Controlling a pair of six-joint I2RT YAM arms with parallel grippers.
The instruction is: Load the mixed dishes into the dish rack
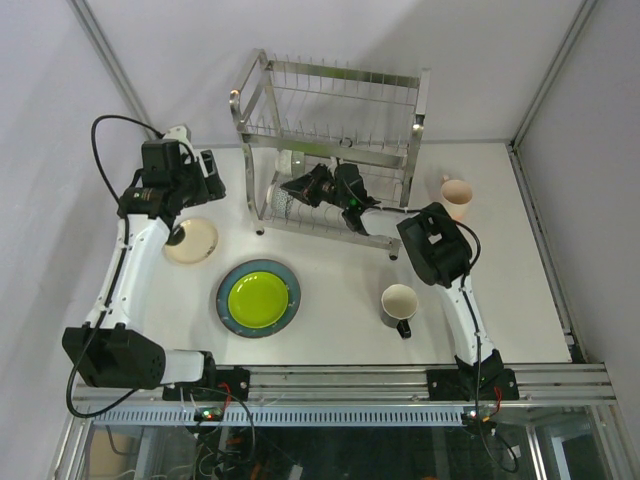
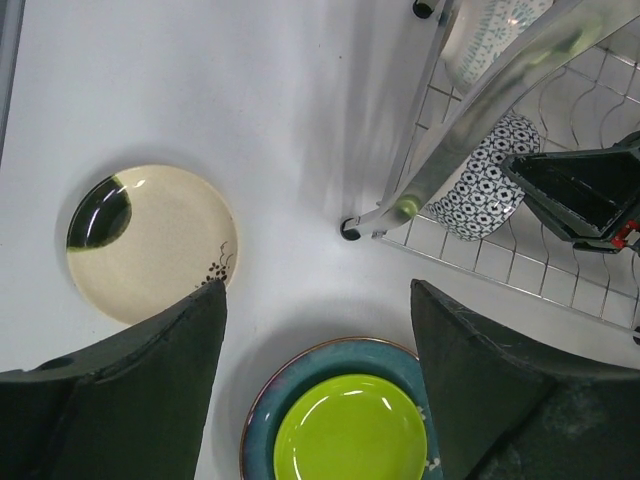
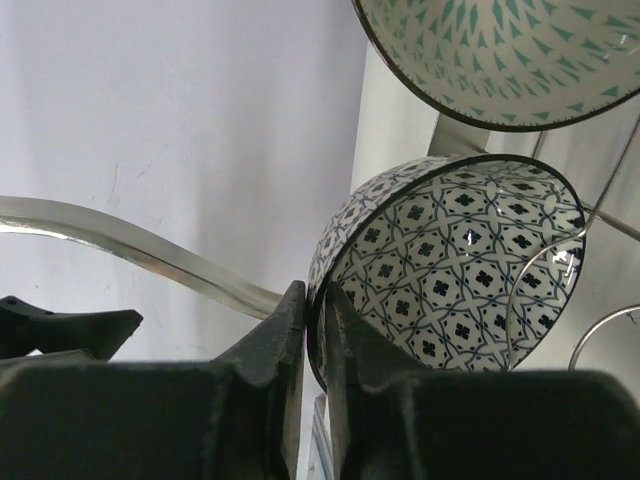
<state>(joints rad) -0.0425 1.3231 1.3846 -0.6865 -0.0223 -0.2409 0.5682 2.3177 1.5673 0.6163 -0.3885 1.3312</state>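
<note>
The steel dish rack (image 1: 262, 95) stands at the back centre. My right gripper (image 3: 315, 295) is shut on the rim of the black-and-white patterned bowl (image 3: 460, 260) and holds it tilted on edge inside the rack's lower tier (image 1: 287, 203). The bowl also shows in the left wrist view (image 2: 480, 190), next to the right gripper (image 2: 570, 190). My left gripper (image 2: 318, 300) is open and empty, above the table behind the cream black-marked plate (image 2: 150, 240), left of the rack. The green plate lies on the blue-grey plate (image 1: 232, 310).
A pink mug (image 1: 456, 195) stands right of the rack. A cream dark-handled mug (image 1: 400, 305) stands at the front right. A white bowl with teal marks (image 3: 500, 50) sits in the rack just above the patterned bowl. A rack foot (image 2: 350, 230) rests near the cream plate.
</note>
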